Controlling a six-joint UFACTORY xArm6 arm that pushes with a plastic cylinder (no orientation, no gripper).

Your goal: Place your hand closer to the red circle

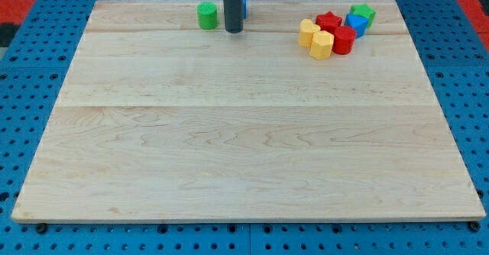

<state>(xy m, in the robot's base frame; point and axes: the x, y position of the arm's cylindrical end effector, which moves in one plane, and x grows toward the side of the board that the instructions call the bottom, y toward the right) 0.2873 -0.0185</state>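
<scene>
My tip (233, 30), a plain rod with no jaws to open or close, rests on the wooden board (244, 156) near its top edge, just at three o'clock of the green cylinder (207, 16). The red cylinder (344, 40) sits well apart at my three o'clock, packed among two yellow blocks (315, 39), a red star (328, 21), a blue block (357, 23) and a green star (363, 13); another blue block (244, 5) peeks from behind my rod
</scene>
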